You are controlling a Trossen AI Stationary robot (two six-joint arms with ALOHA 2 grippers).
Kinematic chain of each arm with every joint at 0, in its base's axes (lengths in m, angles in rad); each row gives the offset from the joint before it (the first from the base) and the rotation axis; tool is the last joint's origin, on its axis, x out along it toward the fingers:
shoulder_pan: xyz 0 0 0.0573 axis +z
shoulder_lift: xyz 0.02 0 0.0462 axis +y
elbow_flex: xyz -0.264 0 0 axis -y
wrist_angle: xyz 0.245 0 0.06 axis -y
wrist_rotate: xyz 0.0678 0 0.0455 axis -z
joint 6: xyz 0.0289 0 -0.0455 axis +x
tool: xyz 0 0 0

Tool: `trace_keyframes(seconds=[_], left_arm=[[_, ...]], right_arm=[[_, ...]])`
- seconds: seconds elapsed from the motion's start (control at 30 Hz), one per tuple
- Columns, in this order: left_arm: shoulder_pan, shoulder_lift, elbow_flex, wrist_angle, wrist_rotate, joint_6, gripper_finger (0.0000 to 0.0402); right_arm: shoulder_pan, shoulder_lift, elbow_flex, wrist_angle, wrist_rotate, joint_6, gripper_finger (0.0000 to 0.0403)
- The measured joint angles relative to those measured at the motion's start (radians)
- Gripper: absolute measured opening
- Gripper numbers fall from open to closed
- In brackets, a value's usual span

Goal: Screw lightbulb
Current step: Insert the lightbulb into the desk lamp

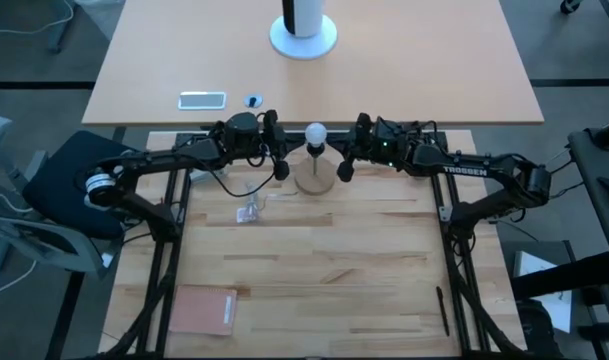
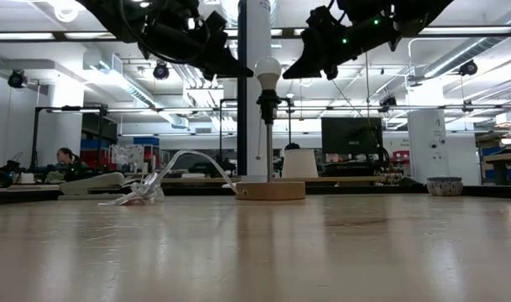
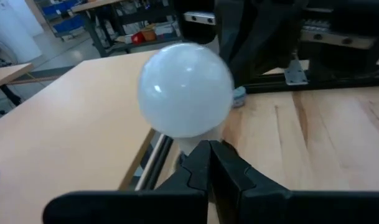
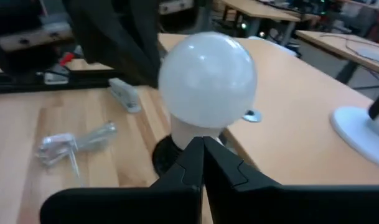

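standing upright in its socket: smooth frosted round lightbulb [image 1: 315,132].

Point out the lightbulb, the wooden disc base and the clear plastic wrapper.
lightbulb [image 1: 315,132]: high view, top of globe.
wooden disc base [image 2: 270,190]: low view, front edge.
clear plastic wrapper [image 1: 250,211]: high view, its middle.

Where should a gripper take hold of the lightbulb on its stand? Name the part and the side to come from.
Probably grip the lightbulb on the round globe, from the side, level with the table. It stands upright atop the black socket stem, so fingers across its widest part could turn it. Its neck sits low against the socket.
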Motion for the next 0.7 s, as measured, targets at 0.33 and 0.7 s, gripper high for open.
trace_keyframes(seconds=[0.33,0.7], left_arm=[[0.003,0.005,0.000,0.051,0.010,0.023,0.0000],[0.005,0.034,0.000,0.095,-0.011,0.019,0.0000]], right_arm=[[-0.029,0.007,0.000,0.064,0.037,-0.045,0.0000],[-0.027,0.007,0.000,0.077,-0.040,-0.031,0.0000]])
